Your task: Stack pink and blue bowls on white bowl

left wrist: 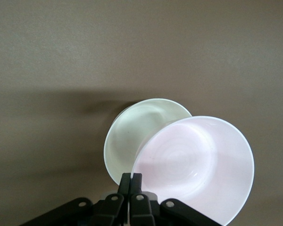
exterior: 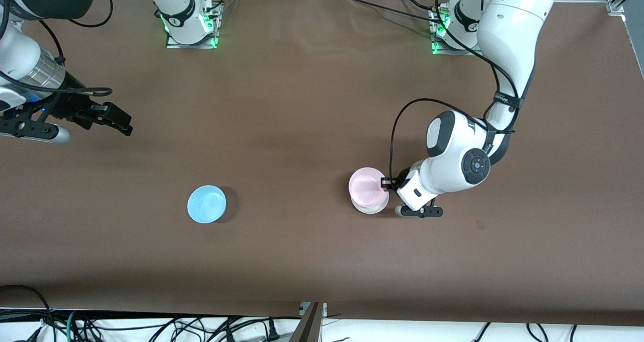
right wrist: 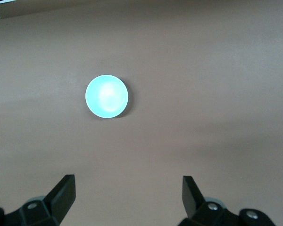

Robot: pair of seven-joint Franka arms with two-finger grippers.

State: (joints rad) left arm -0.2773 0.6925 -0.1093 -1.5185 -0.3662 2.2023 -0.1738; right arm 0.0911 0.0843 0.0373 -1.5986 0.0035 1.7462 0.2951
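The pink bowl hangs tilted over the white bowl, partly covering it; in the left wrist view the pink bowl overlaps the white bowl. My left gripper is shut on the pink bowl's rim, its fingers pinched together on the thin edge. The blue bowl sits alone on the table toward the right arm's end, also seen as the blue bowl in the right wrist view. My right gripper waits open above the table near that end, nothing between its fingers.
The brown table cover spreads all around the bowls. The two arm bases stand along the table's edge farthest from the front camera. Cables hang below the table's near edge.
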